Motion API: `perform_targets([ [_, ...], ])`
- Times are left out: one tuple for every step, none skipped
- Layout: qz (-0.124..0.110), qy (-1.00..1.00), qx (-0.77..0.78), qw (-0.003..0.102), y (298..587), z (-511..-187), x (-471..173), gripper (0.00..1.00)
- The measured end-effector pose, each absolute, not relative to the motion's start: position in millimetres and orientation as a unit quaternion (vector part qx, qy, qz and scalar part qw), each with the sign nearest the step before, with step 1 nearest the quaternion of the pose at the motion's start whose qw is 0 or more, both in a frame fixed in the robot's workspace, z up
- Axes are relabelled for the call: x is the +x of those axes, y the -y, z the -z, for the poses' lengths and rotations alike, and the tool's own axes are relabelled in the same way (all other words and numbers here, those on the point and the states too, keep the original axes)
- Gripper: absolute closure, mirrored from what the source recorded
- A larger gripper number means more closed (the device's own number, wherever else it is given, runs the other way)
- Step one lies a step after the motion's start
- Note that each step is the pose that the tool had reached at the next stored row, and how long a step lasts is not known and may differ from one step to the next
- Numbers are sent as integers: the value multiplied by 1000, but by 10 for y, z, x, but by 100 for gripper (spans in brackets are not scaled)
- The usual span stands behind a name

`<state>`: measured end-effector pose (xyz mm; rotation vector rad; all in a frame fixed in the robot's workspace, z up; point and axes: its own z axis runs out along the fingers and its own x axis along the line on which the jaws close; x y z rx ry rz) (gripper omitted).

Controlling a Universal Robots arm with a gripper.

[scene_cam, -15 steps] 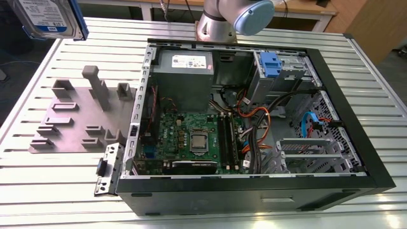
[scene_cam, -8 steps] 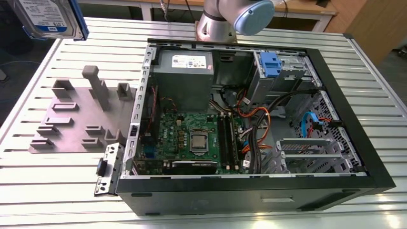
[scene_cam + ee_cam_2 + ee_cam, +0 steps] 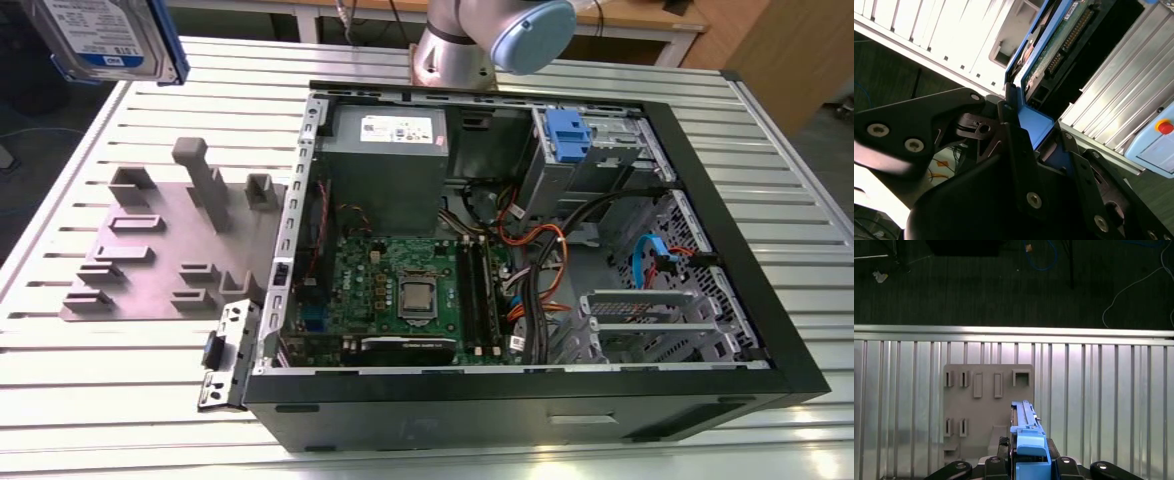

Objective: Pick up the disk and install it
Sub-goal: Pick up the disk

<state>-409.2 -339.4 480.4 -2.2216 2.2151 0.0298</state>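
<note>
blue-framed, one disk [image 3: 1024,420] clamped in the claw [image 3: 1030,462] over one grey plate [image 3: 988,405].

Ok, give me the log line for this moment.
stage: disk picked, not yet in computer case | pincer: shut on disk | disk: held aloft, clear of grey fixture plate

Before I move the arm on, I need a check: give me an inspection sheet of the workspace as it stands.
Surface: slatted metal table, carrying case and plate.
Job's things: disk in its blue carrier, held in the air, clear of plate and case.
Clutter: grey slotted plate beside the open case.
Claw: claw shut on the disk's carrier.
Cables: orange bundle and blue lead inside the case.
Surroundings: dark floor beyond the table edge; wooden bench behind.
</note>
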Motion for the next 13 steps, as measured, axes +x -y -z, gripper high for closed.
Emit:
perform_targets([
  [-9, -706, -708, 2, 3394, -4804, -4080, 64],
  [-9, -706, -708, 2, 3394, -4804, -4070, 64],
  [-9, -706, -708, 2, 3394, -4804, -4059, 64],
  [-10, -706, -708, 2, 3394, -4804, -4048, 64],
  [-9, -706, -708, 2, 3394, -4804, -4038, 64],
  [-10, -706, -708, 2, 3394, -4804, -4028, 64],
  [-10, -706, -708, 2, 3394, -4804, -4021, 64],
  [-10, -706, -708, 2, 3394, -4804, -4013, 64],
  [-9, -706, -708, 2, 3394, -4803, -4006, 64],
  [-10, -706, -708, 2, 3394, -4804, -3998, 64],
  [-10, -706, -708, 2, 3394, -4804, -3989, 64],
  [-10, -706, -708, 2, 3394, -4804, -3979, 64],
  [-10, -706, -708, 2, 3394, -4804, -3969, 64],
])
